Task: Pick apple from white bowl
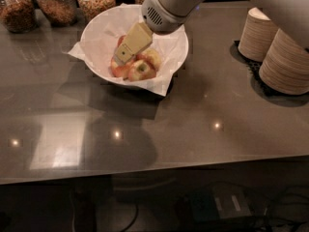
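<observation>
The pincer (121, 58), a beige wedge, reaches down over the white bowl (94, 38) in the upper middle of the frame; whether it is spread or pinching cannot be told. Just right of its tip lies the apple (141, 70), small and round, red blush over yellow, with a pale stem dimple facing up, among other apples (153, 57). The dark tabletop (193, 115) carries stacked paper bowls (285, 62) at right.

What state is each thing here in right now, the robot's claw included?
white bowl: upright on the table, paper-lined.
apple: resting in the bowl, stem dimple up, not lifted.
gripper: above the bowl, tip close to the apple.
jars: upright at the back, filled.
paper bowls: stacked in two piles at right.
</observation>
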Motion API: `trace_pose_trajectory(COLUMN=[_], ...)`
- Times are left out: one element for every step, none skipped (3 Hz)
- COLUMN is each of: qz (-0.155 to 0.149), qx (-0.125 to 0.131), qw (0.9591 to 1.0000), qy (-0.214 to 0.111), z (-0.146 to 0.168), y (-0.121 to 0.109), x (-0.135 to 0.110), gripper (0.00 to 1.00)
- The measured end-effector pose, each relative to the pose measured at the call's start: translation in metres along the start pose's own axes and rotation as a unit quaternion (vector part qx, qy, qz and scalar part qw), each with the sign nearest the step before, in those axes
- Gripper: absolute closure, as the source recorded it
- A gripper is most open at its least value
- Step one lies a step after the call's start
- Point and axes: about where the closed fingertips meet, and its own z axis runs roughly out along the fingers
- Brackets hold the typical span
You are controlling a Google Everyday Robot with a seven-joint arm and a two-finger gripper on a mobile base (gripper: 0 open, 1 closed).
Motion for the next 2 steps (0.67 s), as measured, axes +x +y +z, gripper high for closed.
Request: trace_pose_trajectory(qz=[0.012, 0.026], qx=[0.001, 0.014], qw=[0.9999, 0.9995], qy=[-0.007, 0.010], z=[0.0082, 0.0170], y=[0.0014, -0.0012], x=[-0.0026, 0.0014], gripper=[0.00, 0.19])
